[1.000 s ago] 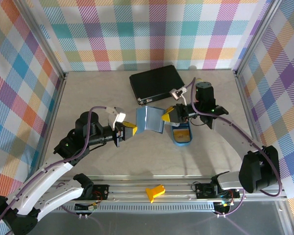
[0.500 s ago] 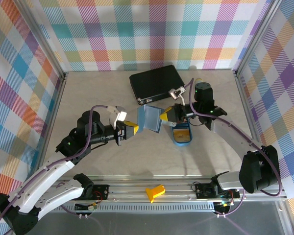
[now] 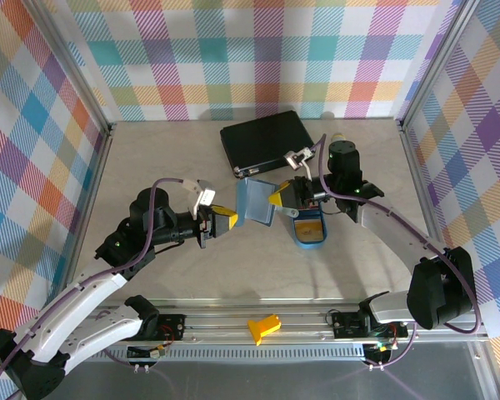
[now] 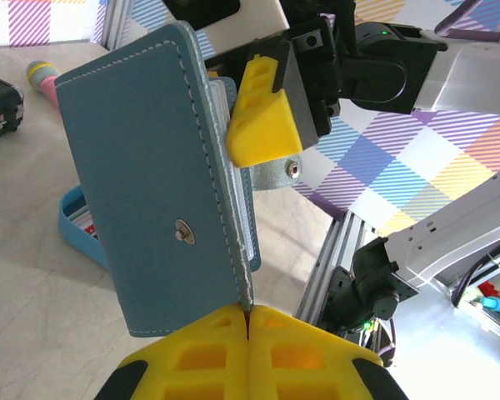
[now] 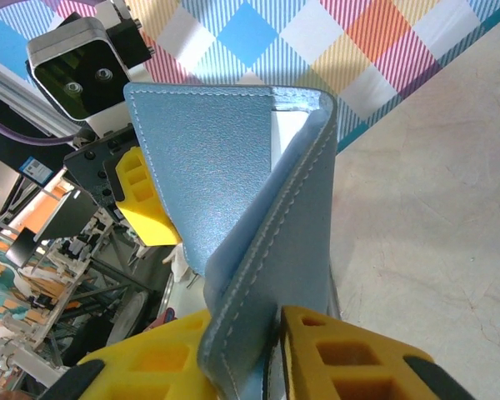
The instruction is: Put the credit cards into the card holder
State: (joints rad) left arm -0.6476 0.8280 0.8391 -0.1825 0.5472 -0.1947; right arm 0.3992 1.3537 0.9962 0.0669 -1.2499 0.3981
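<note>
The teal-blue card holder (image 3: 255, 202) hangs above the table between both arms, partly unfolded. My left gripper (image 3: 223, 219) is shut on its lower edge (image 4: 248, 315); in the left wrist view the holder's outer face (image 4: 150, 192) with its snap stud rises above the yellow fingers. My right gripper (image 3: 282, 198) holds the other flap (image 5: 271, 329), and a pale inner pocket (image 5: 285, 133) shows in the fold. The credit cards (image 3: 308, 225) lie in the blue oval tray (image 3: 309, 242) under the right gripper; a red card edge (image 4: 87, 223) shows behind the holder.
A large black case (image 3: 267, 140) lies at the back centre, close behind the holder. A small pink and yellow object (image 4: 40, 75) lies on the table far behind the tray. A yellow block (image 3: 264, 327) sits on the front rail. Checked walls enclose the table.
Both grippers have hardly moved, with the card holder still held. Seen from above, the holder has turned a little and looks narrower.
</note>
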